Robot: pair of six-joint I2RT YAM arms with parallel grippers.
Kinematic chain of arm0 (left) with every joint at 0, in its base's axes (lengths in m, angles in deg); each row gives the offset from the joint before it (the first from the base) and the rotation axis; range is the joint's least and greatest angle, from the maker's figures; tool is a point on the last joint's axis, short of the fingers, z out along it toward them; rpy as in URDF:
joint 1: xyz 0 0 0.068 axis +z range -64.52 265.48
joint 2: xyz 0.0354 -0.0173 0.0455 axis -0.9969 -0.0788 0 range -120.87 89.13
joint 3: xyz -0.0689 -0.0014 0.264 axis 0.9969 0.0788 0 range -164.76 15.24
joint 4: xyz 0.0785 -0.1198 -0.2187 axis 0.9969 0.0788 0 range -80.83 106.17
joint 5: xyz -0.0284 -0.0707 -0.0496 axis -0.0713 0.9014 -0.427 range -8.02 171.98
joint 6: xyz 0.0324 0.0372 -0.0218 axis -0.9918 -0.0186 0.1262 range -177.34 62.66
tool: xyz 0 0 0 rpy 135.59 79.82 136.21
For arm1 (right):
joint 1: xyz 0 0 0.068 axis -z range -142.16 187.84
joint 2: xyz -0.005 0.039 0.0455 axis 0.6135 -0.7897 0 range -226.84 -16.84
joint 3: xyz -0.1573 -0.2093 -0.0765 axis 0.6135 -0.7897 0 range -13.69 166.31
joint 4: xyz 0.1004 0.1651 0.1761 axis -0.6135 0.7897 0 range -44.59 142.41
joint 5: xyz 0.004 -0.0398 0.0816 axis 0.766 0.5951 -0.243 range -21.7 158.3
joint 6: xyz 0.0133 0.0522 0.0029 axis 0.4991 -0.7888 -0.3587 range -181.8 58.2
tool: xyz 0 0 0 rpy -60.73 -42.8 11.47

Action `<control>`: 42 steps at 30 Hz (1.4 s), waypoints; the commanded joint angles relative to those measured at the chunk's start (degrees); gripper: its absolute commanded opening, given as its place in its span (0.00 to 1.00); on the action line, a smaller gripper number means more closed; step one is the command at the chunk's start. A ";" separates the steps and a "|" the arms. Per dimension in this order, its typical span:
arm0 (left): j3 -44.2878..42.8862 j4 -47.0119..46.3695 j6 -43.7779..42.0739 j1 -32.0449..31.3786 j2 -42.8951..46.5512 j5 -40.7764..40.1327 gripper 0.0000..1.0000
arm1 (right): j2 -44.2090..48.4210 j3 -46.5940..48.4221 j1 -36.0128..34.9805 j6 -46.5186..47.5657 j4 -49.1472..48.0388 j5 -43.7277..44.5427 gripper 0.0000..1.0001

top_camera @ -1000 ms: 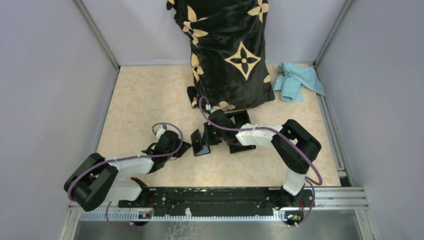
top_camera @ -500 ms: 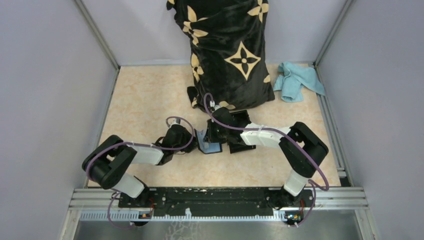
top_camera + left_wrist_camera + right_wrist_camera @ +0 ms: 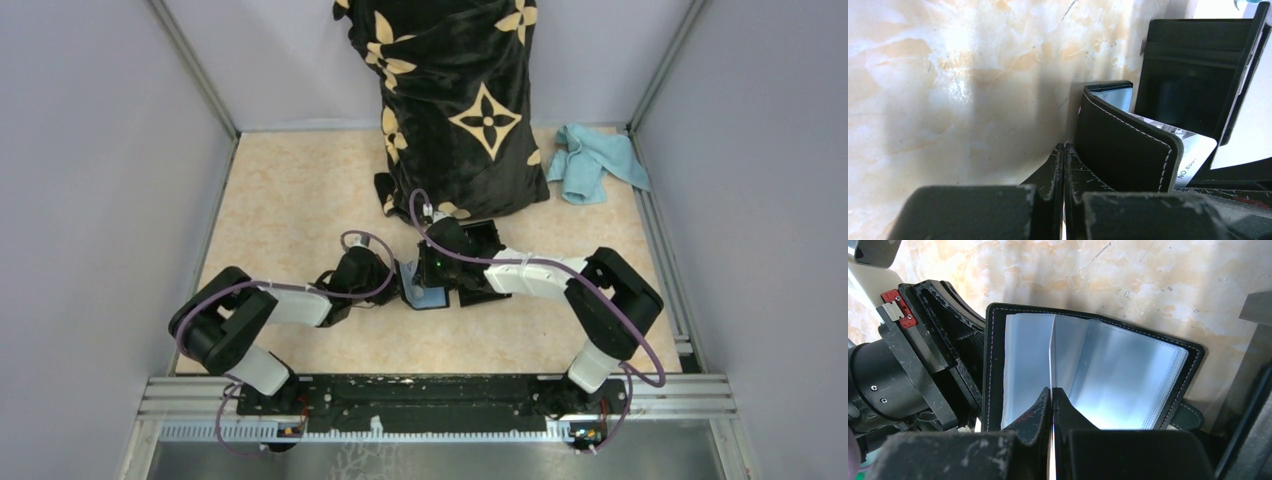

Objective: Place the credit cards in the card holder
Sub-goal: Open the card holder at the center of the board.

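The black card holder (image 3: pixel 1093 325) lies open at mid table, its clear sleeves (image 3: pixel 1128 375) fanned out and its strap tab (image 3: pixel 1189 416) at the lower right. From above, the card holder (image 3: pixel 428 296) shows pale blue inside. My right gripper (image 3: pixel 1052 390) is shut on a thin credit card (image 3: pixel 1051 350), seen edge-on and reaching into the fold between the sleeves. My left gripper (image 3: pixel 1064 147) is shut, its tips against the outside of the holder's stitched cover (image 3: pixel 1123 145). A white printed card (image 3: pixel 1195 155) sticks out of that cover.
A rigid black box (image 3: pixel 1198 75) with slots stands just right of the holder, also seen as a black box (image 3: pixel 480 240) from above. A black cloth bundle (image 3: pixel 460 100) with gold flowers fills the back. A light blue towel (image 3: pixel 595 160) lies back right. Walls close in on both sides.
My left arm has swung right until its gripper reached the holder's left cover. The holder has gone from leaning half shut to lying open. The right gripper shifted slightly over it.
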State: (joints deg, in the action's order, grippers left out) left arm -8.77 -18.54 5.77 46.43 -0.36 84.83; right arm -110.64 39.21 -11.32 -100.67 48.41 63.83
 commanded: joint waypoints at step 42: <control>-6.93 45.22 -3.56 -3.68 29.07 -14.04 0.14 | -7.21 6.66 -7.19 4.67 1.22 8.17 0.00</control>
State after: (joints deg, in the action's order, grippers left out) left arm -16.50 31.56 3.45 43.46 32.23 68.15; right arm -117.09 43.52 -18.08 -97.35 48.70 71.02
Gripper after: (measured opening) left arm 0.145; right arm 0.007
